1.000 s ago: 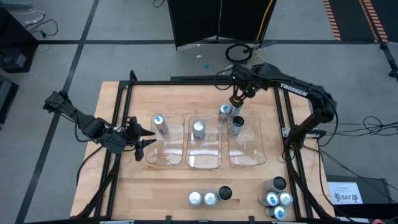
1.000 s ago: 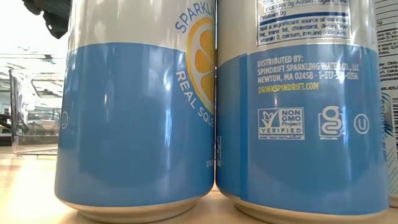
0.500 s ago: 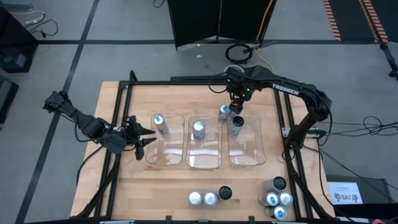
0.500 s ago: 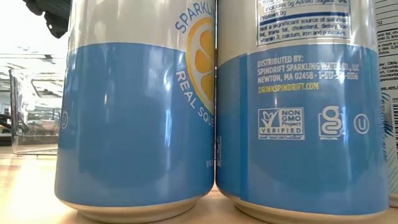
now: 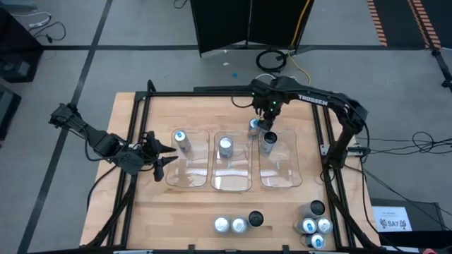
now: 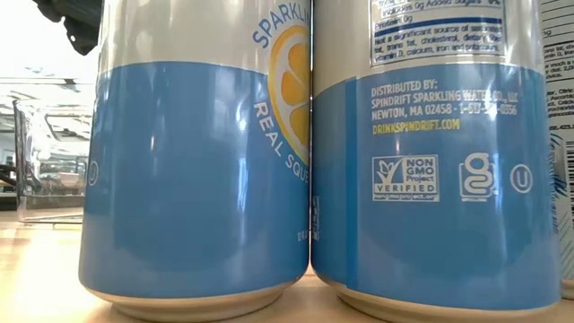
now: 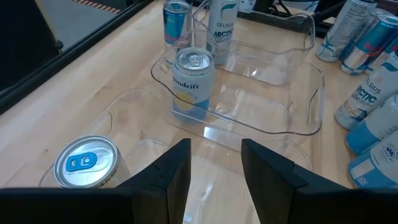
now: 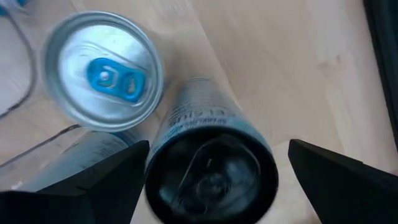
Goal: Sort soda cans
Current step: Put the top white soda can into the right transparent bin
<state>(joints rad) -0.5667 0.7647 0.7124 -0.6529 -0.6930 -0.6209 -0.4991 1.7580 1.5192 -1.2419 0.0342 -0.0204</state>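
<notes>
The right gripper (image 8: 211,180) is wide open, holding nothing; the black-topped can (image 8: 208,168) sits between its jaws. It looks smooth, slippery: squeeze its round sides.

Three clear plastic trays (image 5: 229,185) sit side by side on the wooden table (image 5: 191,219).

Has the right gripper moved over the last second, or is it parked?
Yes. In the high view the right gripper, open, has come down over the black-topped can at the right tray's far edge.
</notes>
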